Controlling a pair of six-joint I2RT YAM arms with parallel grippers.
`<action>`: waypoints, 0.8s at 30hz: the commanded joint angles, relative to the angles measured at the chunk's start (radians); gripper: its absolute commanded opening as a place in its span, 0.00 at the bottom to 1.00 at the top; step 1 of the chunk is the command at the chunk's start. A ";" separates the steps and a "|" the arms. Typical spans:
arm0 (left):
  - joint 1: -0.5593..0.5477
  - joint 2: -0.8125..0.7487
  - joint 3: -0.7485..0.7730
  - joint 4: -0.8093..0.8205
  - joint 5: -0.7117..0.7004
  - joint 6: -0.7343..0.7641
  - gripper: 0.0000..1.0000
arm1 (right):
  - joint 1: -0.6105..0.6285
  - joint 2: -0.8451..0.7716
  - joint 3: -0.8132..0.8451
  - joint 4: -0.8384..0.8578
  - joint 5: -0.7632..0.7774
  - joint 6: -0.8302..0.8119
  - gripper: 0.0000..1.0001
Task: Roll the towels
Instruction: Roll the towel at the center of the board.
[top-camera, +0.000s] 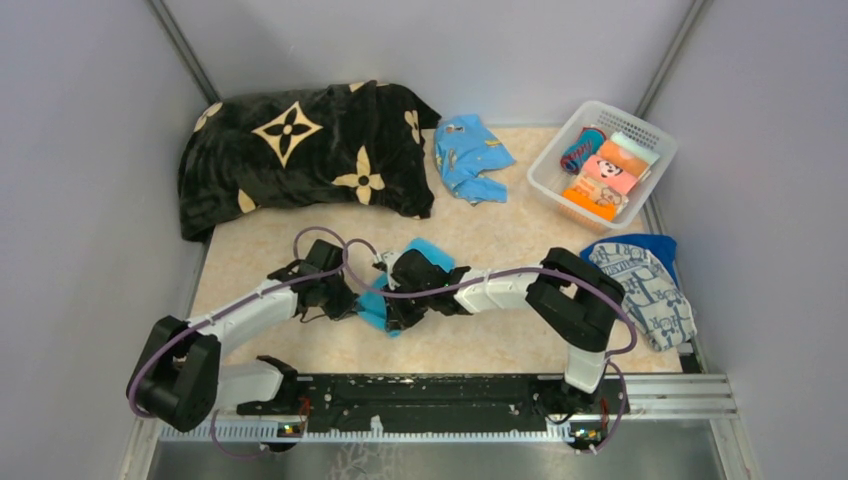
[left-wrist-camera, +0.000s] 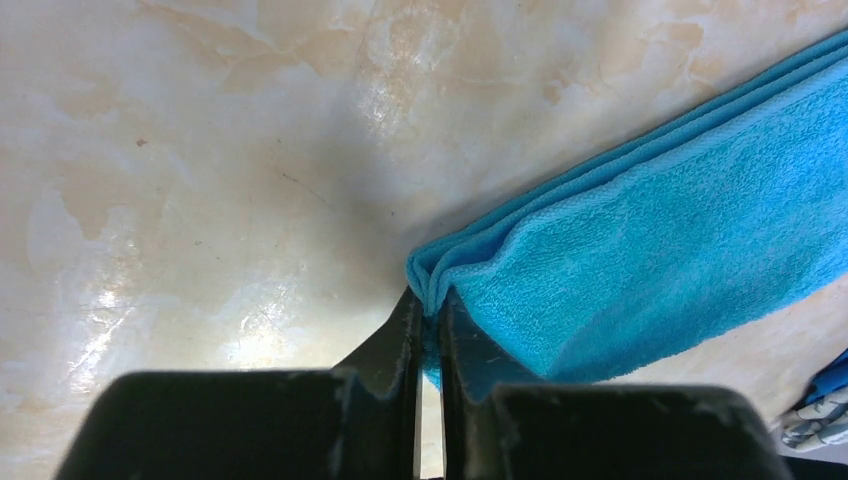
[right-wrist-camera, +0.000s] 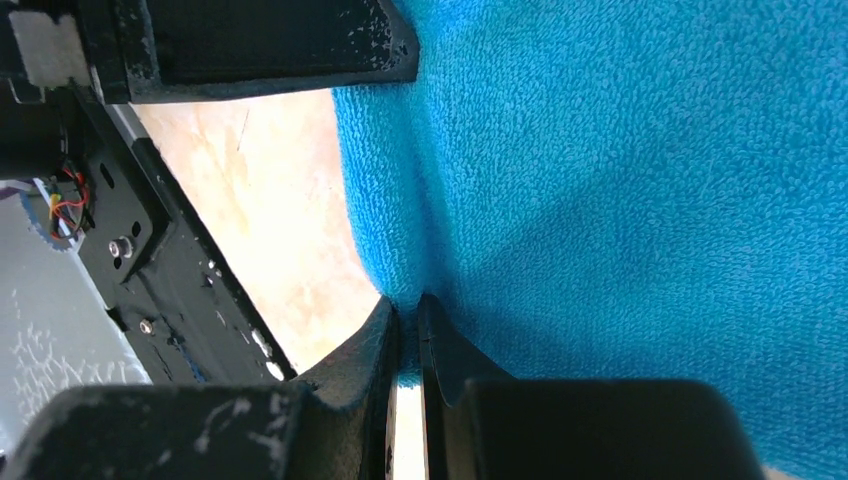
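The small turquoise towel (top-camera: 430, 250) lies folded at mid table, between both arms. In the left wrist view, my left gripper (left-wrist-camera: 430, 318) is shut on a folded corner of this towel (left-wrist-camera: 650, 250), with cloth squeezed between the pads. My right gripper (right-wrist-camera: 408, 322) is shut on an edge of the same towel (right-wrist-camera: 620, 180), a little cloth poking out below the jaws. From above, the left gripper (top-camera: 362, 300) and right gripper (top-camera: 396, 314) sit close together at the towel's near end. The white printed towel (top-camera: 648, 295) lies on the royal-blue towel (top-camera: 655, 243) at the right edge.
A black blanket with cream flowers (top-camera: 300, 150) is heaped at the back left. A light-blue garment (top-camera: 470, 155) lies at the back centre. A white basket (top-camera: 655, 135) holding several items stands at the back right. The arms' black base rail (top-camera: 430, 395) runs along the near edge.
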 joint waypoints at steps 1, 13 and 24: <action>0.002 0.010 0.015 -0.074 -0.108 0.040 0.09 | -0.027 -0.054 -0.032 0.041 -0.076 0.023 0.09; 0.003 -0.130 0.020 -0.088 -0.076 0.104 0.69 | -0.143 0.004 -0.135 0.324 -0.378 0.209 0.09; 0.005 -0.285 -0.007 -0.245 -0.045 0.138 0.76 | -0.244 0.101 -0.207 0.553 -0.522 0.418 0.09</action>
